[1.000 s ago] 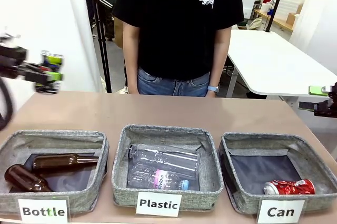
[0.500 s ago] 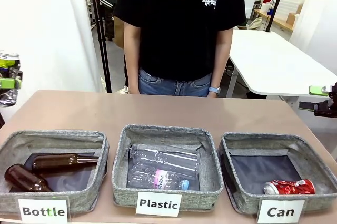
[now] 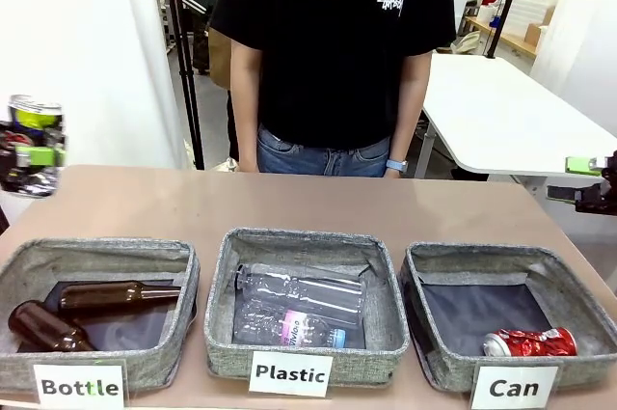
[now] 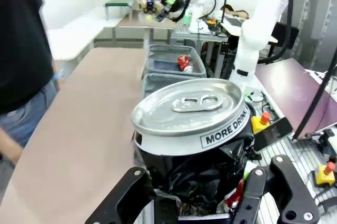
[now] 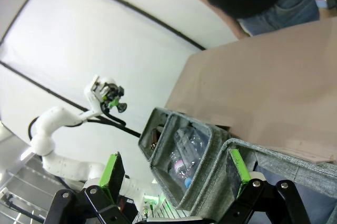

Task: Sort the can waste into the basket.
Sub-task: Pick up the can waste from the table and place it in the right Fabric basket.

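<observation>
Three grey fabric baskets stand in a row along the bottom of the front view, on a brown bench (image 3: 289,203), with a person in a black shirt standing behind it at top centre. The basket labelled "Can" (image 3: 569,280) sits at the lower right, and the red can (image 3: 529,341) already lies on its side inside it, near the front wall. So one can looks sorted and one is left. That second one, the dark can (image 4: 189,139), is held by the left gripper (image 3: 34,150) at the far left edge of the front view, raised well above the bench and far from the Can basket. In the left wrist view the can fills the centre, silver top tilted toward the camera, its crumpled dark body pinched between the fingers (image 4: 118,200). It has yet to travel across the whole row to the right. The right gripper (image 5: 174,174) waits at the right edge of the front view, its green-padded fingers spread wide and holding nothing, hanging just above the Can basket's rim in its own wrist view.
</observation>
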`<control>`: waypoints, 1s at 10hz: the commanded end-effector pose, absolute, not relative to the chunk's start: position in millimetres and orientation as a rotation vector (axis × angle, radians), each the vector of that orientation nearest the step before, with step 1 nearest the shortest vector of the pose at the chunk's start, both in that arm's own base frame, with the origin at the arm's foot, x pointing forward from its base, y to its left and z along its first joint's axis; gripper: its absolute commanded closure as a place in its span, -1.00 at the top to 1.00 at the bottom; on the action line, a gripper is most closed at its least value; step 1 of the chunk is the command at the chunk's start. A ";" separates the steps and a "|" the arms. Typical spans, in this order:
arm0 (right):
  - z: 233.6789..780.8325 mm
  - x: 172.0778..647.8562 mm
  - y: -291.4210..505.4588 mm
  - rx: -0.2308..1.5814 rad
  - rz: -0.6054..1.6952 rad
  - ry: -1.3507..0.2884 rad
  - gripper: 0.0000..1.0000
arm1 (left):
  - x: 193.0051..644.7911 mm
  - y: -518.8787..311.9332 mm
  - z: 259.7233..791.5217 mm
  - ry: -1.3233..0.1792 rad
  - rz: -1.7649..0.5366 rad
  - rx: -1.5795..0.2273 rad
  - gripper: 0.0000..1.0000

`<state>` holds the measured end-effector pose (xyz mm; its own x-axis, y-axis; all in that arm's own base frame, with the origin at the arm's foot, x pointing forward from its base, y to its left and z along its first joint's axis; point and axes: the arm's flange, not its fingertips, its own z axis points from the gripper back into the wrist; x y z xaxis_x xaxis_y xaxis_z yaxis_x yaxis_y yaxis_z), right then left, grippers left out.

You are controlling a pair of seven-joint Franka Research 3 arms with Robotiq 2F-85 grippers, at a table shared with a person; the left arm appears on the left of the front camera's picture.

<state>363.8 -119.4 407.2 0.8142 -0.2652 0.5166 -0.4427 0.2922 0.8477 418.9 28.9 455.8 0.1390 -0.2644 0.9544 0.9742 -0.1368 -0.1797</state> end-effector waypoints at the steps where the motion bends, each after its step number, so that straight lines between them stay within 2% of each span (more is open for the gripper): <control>1: 407.3 363.8 -119.4 1.295 0.130 -0.654 1.00 | 412.8 -97.2 485.3 -0.825 -1.409 -1.216 -1.00; 2: 439.3 343.6 -135.3 1.143 0.184 -0.706 1.00 | 418.1 -164.0 497.9 -0.841 -1.428 -1.266 -1.00; 4: 478.5 296.2 -185.4 0.961 0.224 -0.671 1.00 | 426.3 -296.7 504.3 -0.786 -1.479 -1.279 -1.00; 7: 495.5 227.4 -278.4 0.878 0.091 -0.807 1.00 | 413.9 -458.9 491.0 -0.788 -1.612 -1.251 -1.00; 10: 470.1 166.2 -342.2 0.885 -0.005 -0.944 1.00 | 413.1 -582.8 446.6 -0.752 -1.632 -1.199 -1.00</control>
<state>163.3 -328.7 479.8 0.6348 -0.3654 0.6808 -0.3184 0.6791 0.6614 389.9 -556.9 445.1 -0.0837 -0.3027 0.9494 0.9249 -0.3781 -0.0390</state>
